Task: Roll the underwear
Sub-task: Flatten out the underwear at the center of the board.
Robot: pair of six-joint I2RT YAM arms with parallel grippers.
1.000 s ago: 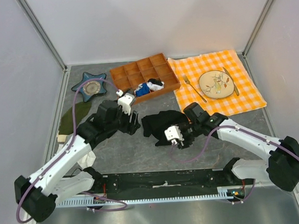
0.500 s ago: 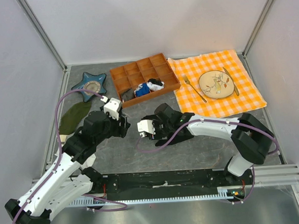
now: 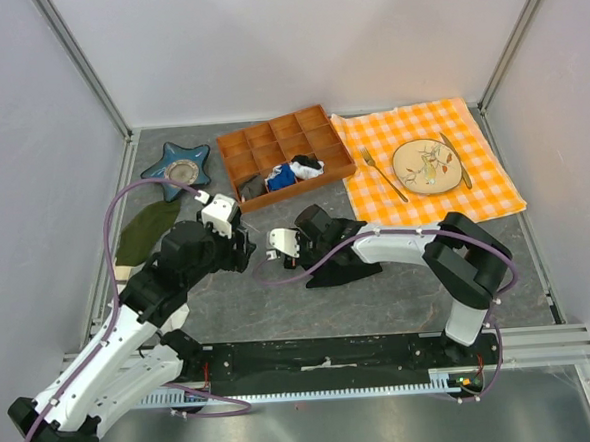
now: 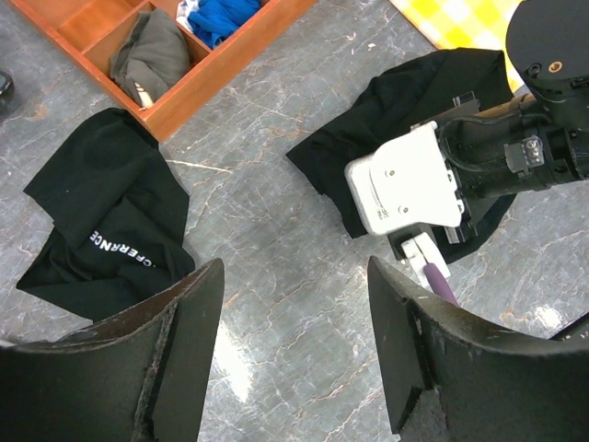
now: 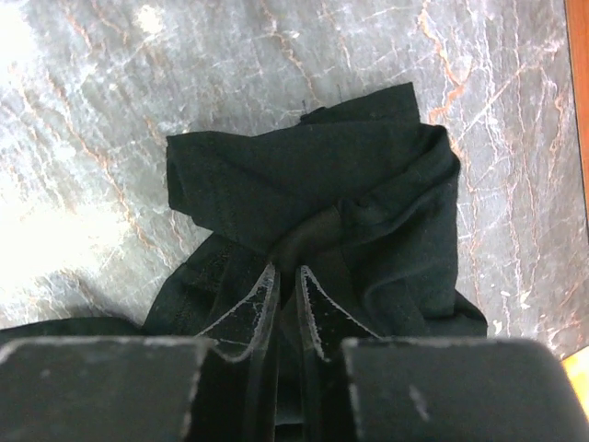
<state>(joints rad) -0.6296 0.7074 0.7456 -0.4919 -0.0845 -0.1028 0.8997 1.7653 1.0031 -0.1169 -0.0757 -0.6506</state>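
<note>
The underwear (image 5: 322, 175) is a crumpled black garment on the grey marble table, also visible in the top view as the underwear (image 3: 340, 270) under the right arm. My right gripper (image 5: 287, 274) is shut on a raised fold of it near its left edge; from above the right gripper (image 3: 302, 259) sits beside its white camera. My left gripper (image 4: 294, 345) hangs open over bare table, a little left of the underwear (image 4: 405, 101); from overhead the left gripper (image 3: 241, 252) is close to the right one.
A smaller black cloth with white lettering (image 4: 101, 221) lies left of my left gripper. The orange compartment tray (image 3: 238, 142) stands behind, holding small garments. An olive cloth (image 3: 145, 230) and blue star dish (image 3: 179, 168) lie left; a checked cloth (image 3: 474, 198) with plate (image 3: 430, 165) and fork (image 3: 382, 173) lies right.
My right arm has swung left across the underwear and its jaws have closed on a fold. My left arm has drawn back to the left, still open.
</note>
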